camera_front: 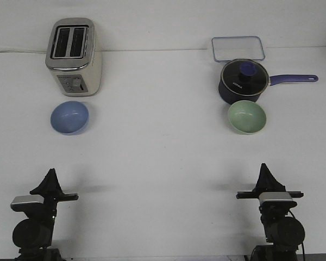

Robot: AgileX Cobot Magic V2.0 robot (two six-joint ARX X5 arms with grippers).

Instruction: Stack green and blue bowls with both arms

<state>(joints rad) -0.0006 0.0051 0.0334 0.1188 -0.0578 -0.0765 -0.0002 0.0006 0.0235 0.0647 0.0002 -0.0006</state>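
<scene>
- The blue bowl (69, 117) sits far left beside the toaster (74, 56); the green bowl (247, 117) far right, just before the saucepan (243, 81).
- We judge both light, smooth, slippery: pinch the rim.
- Left claw (50, 176) and right claw (264, 171) appear together, holding nothing.

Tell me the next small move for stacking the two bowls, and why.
Probably reach the left gripper forward toward the pale blue round bowl directly ahead of it. Both bowls sit untouched and far apart, the pale green round bowl close against the dark navy saucepan, so the blue one looks the easier first grasp.
</scene>
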